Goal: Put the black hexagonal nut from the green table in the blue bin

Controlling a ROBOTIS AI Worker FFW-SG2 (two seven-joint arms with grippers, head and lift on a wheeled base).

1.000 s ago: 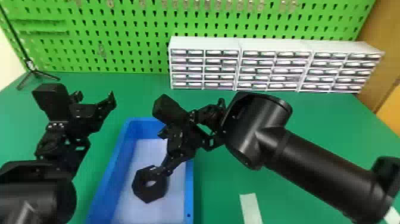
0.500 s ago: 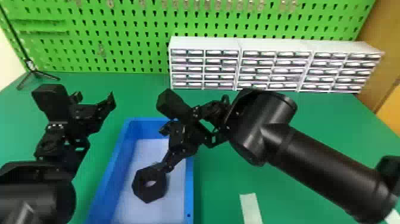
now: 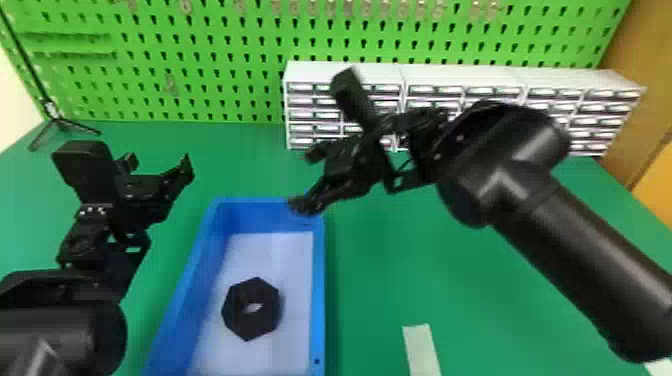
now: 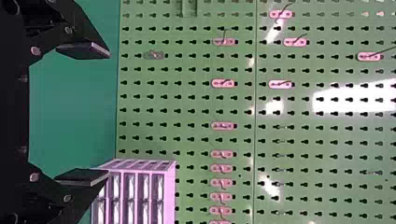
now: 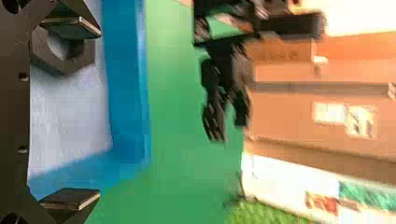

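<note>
Plainly, the black nut (image 3: pixel 252 326) lies lower and farther left than the spread right end effector (image 3: pixel 306 180).

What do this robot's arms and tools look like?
Both arms are black: the right arm is a smooth, rounded tube with a soft sheen, the left arm similarly rounded. The left tool and right tool are black and angular, with flat pads.

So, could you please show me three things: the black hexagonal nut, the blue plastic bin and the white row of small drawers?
Black hexagonal nut (image 3: pixel 251 328): head view, on the ring below its hole.
Blue plastic bin (image 3: pixel 318 295): head view, right rim.
White row of small drawers (image 3: pixel 314 115): head view, leftmost drawer fronts.
</note>
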